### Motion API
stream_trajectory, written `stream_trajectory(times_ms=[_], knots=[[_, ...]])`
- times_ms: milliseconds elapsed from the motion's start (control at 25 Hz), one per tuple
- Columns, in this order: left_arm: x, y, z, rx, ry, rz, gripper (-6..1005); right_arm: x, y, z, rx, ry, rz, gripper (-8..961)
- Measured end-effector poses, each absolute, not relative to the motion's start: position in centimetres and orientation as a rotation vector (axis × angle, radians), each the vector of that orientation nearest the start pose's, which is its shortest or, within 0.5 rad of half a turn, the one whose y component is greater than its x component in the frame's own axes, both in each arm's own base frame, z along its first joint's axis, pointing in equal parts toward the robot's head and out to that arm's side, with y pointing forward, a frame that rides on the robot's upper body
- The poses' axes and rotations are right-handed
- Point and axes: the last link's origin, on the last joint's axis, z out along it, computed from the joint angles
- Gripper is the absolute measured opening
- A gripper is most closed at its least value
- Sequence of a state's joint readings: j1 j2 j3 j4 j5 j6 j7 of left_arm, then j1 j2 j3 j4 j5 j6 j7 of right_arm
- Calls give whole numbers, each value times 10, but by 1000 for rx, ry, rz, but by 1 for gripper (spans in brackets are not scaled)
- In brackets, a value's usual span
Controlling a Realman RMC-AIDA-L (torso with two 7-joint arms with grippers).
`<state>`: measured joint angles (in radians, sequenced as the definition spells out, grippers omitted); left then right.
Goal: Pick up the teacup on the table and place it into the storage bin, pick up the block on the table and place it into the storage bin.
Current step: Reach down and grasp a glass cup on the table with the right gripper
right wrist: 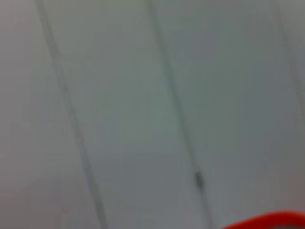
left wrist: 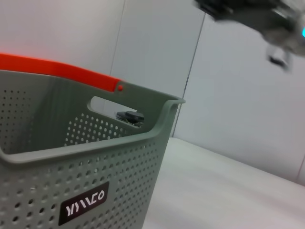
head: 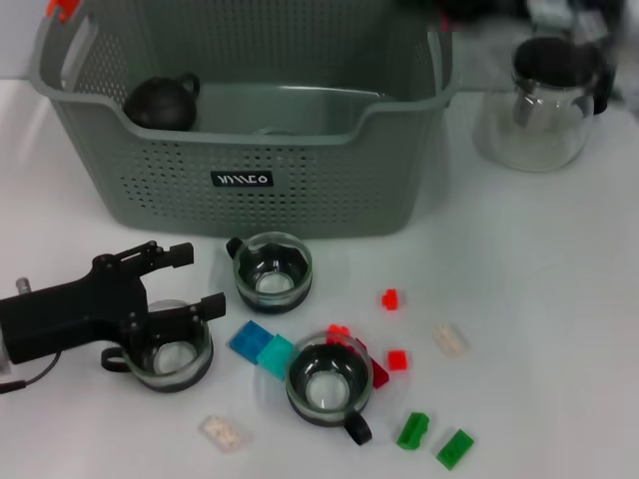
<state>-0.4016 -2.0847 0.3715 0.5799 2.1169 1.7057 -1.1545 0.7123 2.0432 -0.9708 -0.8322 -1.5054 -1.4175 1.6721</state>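
Observation:
Three glass teacups stand on the white table: one at the left (head: 172, 355), one in the middle (head: 273, 271) and one nearer the front (head: 326, 383). My left gripper (head: 190, 281) is open, low over the table. Its nearer finger lies across the left teacup's rim, and nothing sits between the fingers. Small blocks lie scattered about: red (head: 389, 297), blue (head: 249, 339), teal (head: 276, 355), green (head: 412, 429). The grey storage bin (head: 250, 180) (left wrist: 86, 157) stands behind them with a black teapot (head: 160, 100) inside. A blurred dark shape above the bin's far right corner is my right gripper (head: 479, 15) (left wrist: 248, 14).
A glass teapot with a black lid (head: 544, 95) stands right of the bin. More blocks lie at the front: clear ones (head: 225, 431) (head: 451, 339), a red one (head: 397, 359) and two green ones (head: 455, 447). An orange handle clip (left wrist: 57, 70) tops the bin's rim.

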Motion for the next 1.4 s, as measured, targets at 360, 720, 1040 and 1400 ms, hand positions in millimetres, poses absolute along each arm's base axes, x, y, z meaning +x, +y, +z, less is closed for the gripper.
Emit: stream_trajectory(times_ms=[360,720,1040,1400], knots=[[-313,277,15,-2576,-652,-820,872,171,329,48,-3020,295,684,472],[-319,268,24,-2577,-661,-801,872,133,319,34,-3207,257,59,480],[-317,257,28,-2605,-616,-838,872,88,314,-15,-3336,-16,-425,525],[-319,257,28,-2585,-635,-836,872,74,309,-57,-3260,-280,-599,589]])
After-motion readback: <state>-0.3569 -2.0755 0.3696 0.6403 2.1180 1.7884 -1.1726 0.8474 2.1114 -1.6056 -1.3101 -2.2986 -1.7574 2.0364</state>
